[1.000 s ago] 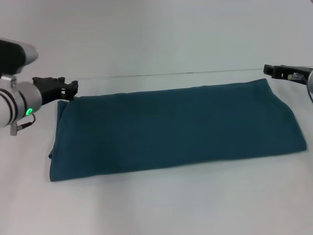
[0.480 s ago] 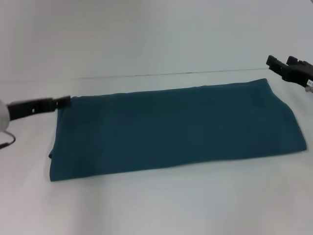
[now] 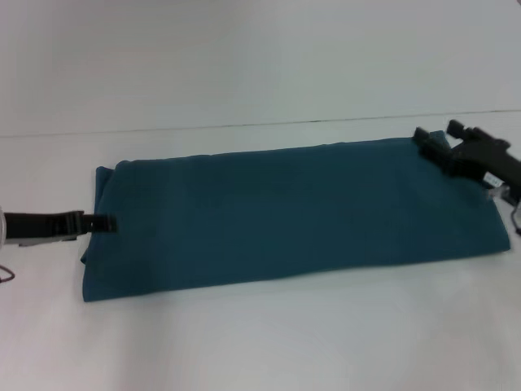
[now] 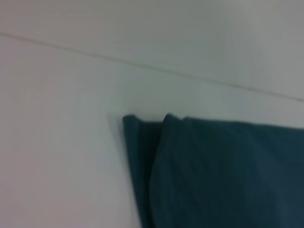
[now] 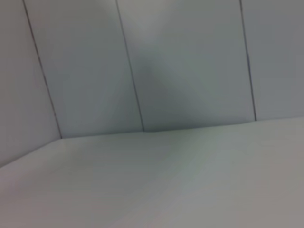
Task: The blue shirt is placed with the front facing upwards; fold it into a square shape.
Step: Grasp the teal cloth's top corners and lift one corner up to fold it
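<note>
Folded lengthwise into a long band but not yet squared, the dark teal-blue cotton shirt (image 3: pixel 285 216) lies flat across the white bench (image 3: pixel 260 342), plain side up, layers showing at its left end; a crosswise fold seems left. The left gripper (image 3: pixel 104 222) touches that end, the right gripper (image 3: pixel 433 145) the far right corner; both are open.

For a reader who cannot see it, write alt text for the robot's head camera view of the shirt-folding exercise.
A blue shirt, folded into a long band with its plain side up, lies across a white table. The left hand reaches to the band's left end, and the right hand is over its far right corner.
</note>
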You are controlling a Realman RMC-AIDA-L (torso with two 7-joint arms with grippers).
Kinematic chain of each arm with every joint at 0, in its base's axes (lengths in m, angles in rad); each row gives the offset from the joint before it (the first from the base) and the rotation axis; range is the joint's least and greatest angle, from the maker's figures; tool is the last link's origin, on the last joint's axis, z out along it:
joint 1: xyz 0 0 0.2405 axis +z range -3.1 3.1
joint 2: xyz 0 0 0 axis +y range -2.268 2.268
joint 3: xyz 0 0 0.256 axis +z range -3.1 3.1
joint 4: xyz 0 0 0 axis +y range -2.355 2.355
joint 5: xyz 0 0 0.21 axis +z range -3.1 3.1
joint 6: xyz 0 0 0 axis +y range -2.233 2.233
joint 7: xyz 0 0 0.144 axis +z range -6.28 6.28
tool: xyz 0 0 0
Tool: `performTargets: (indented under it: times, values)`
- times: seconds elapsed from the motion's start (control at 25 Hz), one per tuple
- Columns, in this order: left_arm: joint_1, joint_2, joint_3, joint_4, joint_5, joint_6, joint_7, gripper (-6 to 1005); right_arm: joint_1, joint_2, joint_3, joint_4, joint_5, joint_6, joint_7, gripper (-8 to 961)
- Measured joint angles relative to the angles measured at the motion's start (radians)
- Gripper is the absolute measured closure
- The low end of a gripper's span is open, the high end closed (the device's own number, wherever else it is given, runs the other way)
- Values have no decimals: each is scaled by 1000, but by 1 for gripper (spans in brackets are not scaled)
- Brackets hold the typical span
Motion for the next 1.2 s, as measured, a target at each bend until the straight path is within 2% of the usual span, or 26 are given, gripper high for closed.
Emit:
performTargets:
  times: [0.32, 0.64, 1.08, 1.2]
  values:
    - [-24, 1, -2, -34, 67, -15, -20, 208, 11, 2, -1, 45, 0, -4, -35, 240]
    - [-44, 10, 1, -118, 71, -57, -22, 211, 14, 2, -2, 57, -2, -8, -35, 239]
    - [-75, 10, -8, -188, 62, -78, 20, 215, 14, 2, -18, 61, -6, -6, -29, 239]
    - [-93, 18, -12, -222, 58, -79, 54, 290, 16, 2, -32, 65, -6, -3, -29, 239]
